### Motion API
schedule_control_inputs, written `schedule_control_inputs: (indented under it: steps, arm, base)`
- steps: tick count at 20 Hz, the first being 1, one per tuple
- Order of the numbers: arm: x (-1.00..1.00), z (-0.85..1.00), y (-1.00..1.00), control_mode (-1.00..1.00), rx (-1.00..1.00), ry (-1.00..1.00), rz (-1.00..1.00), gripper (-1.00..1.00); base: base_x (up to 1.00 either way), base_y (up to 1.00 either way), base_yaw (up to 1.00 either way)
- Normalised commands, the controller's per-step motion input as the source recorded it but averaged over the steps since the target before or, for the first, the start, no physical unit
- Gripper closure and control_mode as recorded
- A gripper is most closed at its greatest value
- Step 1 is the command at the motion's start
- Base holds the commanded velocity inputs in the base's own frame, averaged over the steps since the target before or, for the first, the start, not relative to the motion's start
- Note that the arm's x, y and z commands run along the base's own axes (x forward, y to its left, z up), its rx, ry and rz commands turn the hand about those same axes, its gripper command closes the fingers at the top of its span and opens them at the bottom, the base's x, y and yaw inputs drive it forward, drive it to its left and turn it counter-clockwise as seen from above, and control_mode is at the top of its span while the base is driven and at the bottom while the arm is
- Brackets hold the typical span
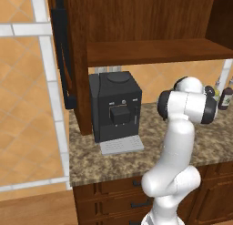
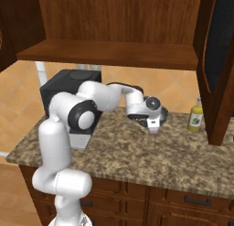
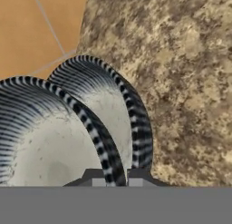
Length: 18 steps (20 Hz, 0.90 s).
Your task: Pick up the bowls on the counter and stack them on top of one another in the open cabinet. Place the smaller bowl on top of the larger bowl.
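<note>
In the hand view two round bowls with striped rims sit side by side on the granite counter (image 3: 190, 82). The nearer one, the larger bowl (image 3: 41, 141), looks wider and finely lined. Behind it lies the smaller bowl (image 3: 108, 109) with a pale speckled inside. My gripper (image 3: 117, 178) straddles the larger bowl's rim, its fingers pressed close on either side. In the right base view the gripper (image 2: 154, 128) is low over the counter (image 2: 137, 152), with a dark bowl (image 2: 162, 113) just behind the hand. The open cabinet's shelf (image 2: 109, 53) hangs above.
A black coffee machine (image 1: 113, 105) stands on the counter left of the arm, under the shelf (image 1: 154, 51). A yellow bottle (image 2: 195, 116) stands right of the bowls, with other bottles (image 1: 225, 94) by the wall. The cabinet door (image 2: 219, 60) hangs open at the right.
</note>
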Motion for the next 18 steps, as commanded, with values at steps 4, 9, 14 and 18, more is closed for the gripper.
schedule_control_inputs:
  steps: [4,9,14,18]
  arm:
    - [0.50,-0.04,-0.16,-1.00,0.00,0.05,0.00,1.00]
    - [0.30,-0.26,-0.19,-1.00,0.00,0.06,0.00,1.00]
    - [0.20,-0.36,-0.10,-1.00,0.00,0.04,0.00,1.00]
    - [0.23,-0.19,-0.01,-1.00,0.00,0.01,0.00,-1.00]
  base:
    - [0.00,0.00,0.00]
    - [0.00,0.00,0.00]
    - [0.00,0.00,0.00]
    - [0.00,0.00,0.00]
